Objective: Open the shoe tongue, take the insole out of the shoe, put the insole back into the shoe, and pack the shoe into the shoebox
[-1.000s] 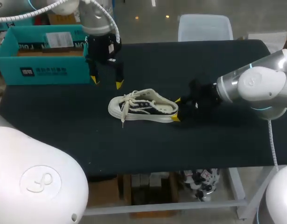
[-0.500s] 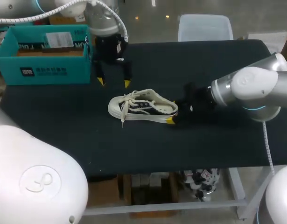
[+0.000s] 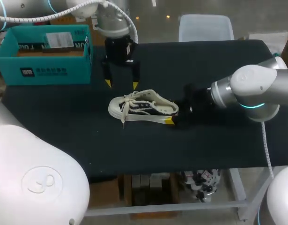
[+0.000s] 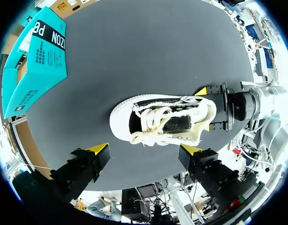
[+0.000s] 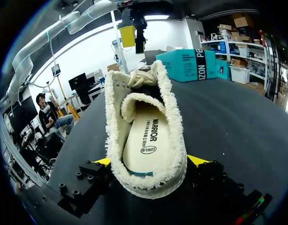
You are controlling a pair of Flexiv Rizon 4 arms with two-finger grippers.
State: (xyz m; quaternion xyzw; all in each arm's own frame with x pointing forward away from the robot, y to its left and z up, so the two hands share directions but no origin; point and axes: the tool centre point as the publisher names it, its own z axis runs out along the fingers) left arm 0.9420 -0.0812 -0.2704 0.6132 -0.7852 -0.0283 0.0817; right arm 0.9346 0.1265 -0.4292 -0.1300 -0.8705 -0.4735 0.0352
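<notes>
A cream and black sneaker [image 3: 144,107] lies on its sole mid-table, toe toward the left, laces loose. Its cream insole [image 5: 151,140] lies inside. My right gripper [image 3: 174,111] is at the heel, with the heel [image 5: 148,178] between its open fingers; I cannot tell if they touch it. My left gripper [image 3: 121,84] hangs open just behind the shoe's toe end, nothing between its fingers. In the left wrist view the shoe [image 4: 162,119] lies ahead of my left gripper [image 4: 144,149], with the right gripper [image 4: 218,108] at the heel. The teal shoebox [image 3: 43,56] stands open at the back left.
The black table [image 3: 218,61] stretches bare to the right and front of the shoe. The shoebox [image 5: 190,63] sits past the shoe's toe in the right wrist view, and my left gripper [image 5: 132,35] hangs above the toe.
My left arm has swung right from beside the shoebox to just behind the shoe. The right gripper has slid in around the heel, and its fingers have drawn in slightly.
</notes>
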